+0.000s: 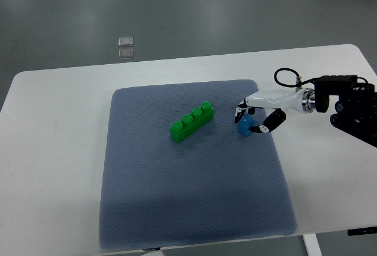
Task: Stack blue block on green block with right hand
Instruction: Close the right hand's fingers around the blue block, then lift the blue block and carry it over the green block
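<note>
**Two blocks, one hand closing in**

Widest of all is the white worktop [53, 150], and it carries a blue-grey mat [188, 197] that covers most of its middle, probably there to keep small pieces from sliding. From the picture's right edge the robot's right arm reaches in low over the mat's upper right part, its black wrist housing behind a white palm. No left arm shows anywhere.

On the mat lies the green block [192, 122], a long studded brick set on a slant, studs up, so its top is free to receive another piece. It sits near the hand but clearly apart from it.

The right hand [254, 120] has its black-tipped fingers curled around the blue block [245, 127], some above and one below it, so I judge it is gripping the block. The block looks to be resting on the mat or barely off it; I cannot tell which.

Beyond the worktop, two small clear squares [126, 47] lie on the grey floor.
</note>
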